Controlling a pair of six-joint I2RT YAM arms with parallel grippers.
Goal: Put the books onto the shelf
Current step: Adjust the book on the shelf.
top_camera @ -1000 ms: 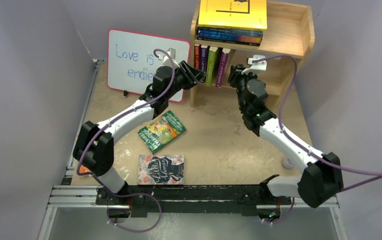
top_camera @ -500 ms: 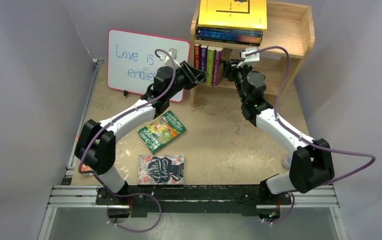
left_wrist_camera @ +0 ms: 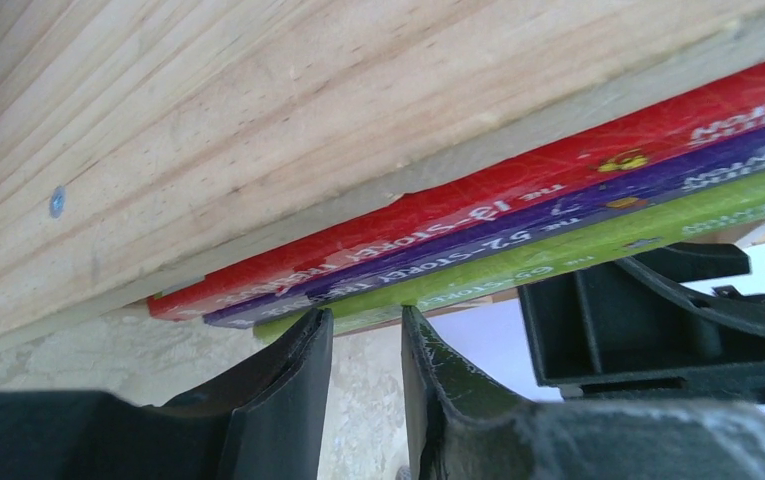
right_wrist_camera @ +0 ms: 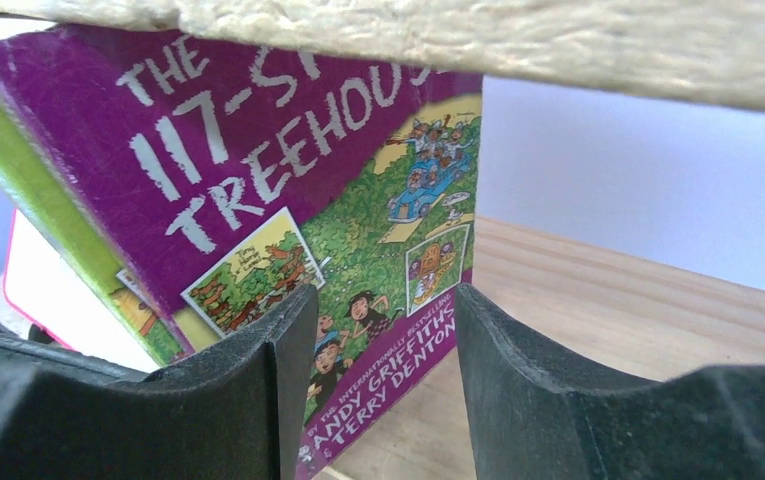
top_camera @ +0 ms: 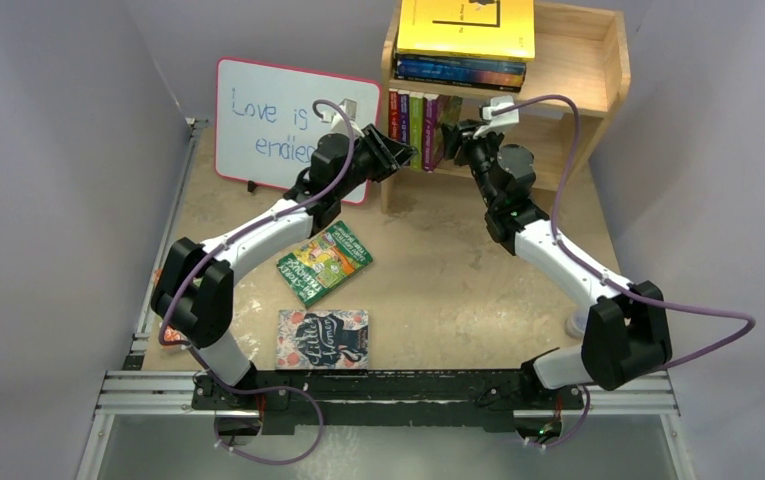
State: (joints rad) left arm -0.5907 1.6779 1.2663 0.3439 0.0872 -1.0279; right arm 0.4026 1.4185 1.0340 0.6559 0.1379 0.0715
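While standing at twelve o'clock, shelf (top_camera: pixel 568 60) holds books (top_camera: pixel 420 125) upright below. At its front, right gripper (right_wrist_camera: pixel 383 330) open beside purple book (right_wrist_camera: pixel 288 180); left gripper (left_wrist_camera: pixel 363 345) narrowly parted, holding nothing. Two more books (top_camera: pixel 324 262) at six o'clock.

Whiteboard (top_camera: pixel 276 117): pink-edged, standing upright at the far left of the desk, facing forward; blue handwriting reads "Love is" above "endle", the ends of both lines hidden.

Desk (top_camera: pixel 438 275): light, mottled and scuffed top.

Rail (top_camera: pixel 158 388): silver aluminium extrusion running along the near edge of the desk.

Walls (top_camera: pixel 58 150): plain pale lavender, closing in left, right and rear.
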